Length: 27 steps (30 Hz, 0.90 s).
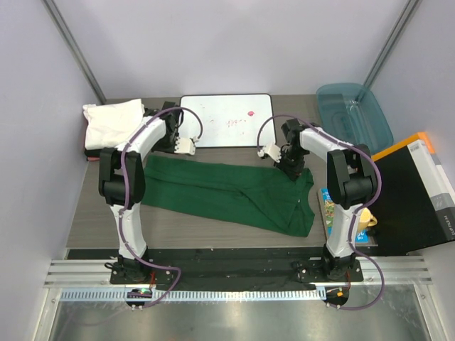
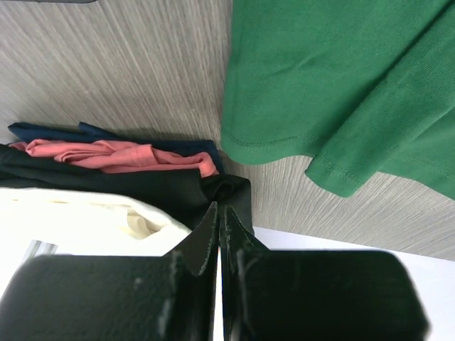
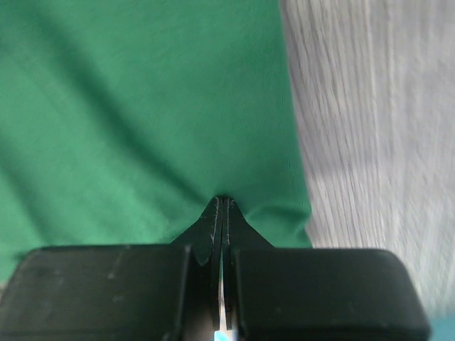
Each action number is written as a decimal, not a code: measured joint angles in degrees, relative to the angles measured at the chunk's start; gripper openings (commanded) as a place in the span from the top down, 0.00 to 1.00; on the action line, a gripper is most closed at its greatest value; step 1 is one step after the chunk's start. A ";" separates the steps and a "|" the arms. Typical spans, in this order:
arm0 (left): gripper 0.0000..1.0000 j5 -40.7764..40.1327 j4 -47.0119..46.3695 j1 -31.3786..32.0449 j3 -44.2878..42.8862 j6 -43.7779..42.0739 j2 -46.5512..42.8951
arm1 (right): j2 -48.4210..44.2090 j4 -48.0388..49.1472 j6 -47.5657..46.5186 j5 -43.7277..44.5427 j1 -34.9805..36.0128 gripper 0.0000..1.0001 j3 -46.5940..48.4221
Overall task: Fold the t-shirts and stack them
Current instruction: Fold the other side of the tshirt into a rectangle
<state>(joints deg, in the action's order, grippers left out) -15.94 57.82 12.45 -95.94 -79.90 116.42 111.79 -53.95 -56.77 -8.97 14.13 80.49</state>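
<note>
Grey surface [image 1: 89, 213] is carrying the green t-shirt [image 1: 227, 188].
Right claw [image 3: 222, 202] is pinching its cloth; left claw [image 2: 218, 213] is sitting closed (clear of the shirt).

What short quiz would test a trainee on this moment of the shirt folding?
1. True or false: the right gripper is shut on the green shirt.
2. Which colour tops the stack at the table's far left? A black, B white, C green.
3. Fill in: the left gripper is ____ (open or shut), off the green shirt.

Key: 1 true; 2 B; 3 shut.
</note>
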 measured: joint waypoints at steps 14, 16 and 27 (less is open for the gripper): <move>1.00 -1.05 -0.57 0.17 -0.90 1.77 0.00 | 10.99 6.71 1.49 10.05 -2.80 0.99 13.46; 1.00 -1.62 -0.94 0.17 -0.90 1.97 0.00 | 14.25 10.38 1.42 13.25 -4.07 0.98 17.84; 0.50 -3.08 -3.89 0.20 -0.72 3.61 0.00 | 16.50 16.63 1.95 13.99 -7.34 0.58 23.02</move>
<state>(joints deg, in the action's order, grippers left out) -19.03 53.93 12.64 -96.66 -76.29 116.42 128.29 -37.32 -54.83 5.02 6.79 103.50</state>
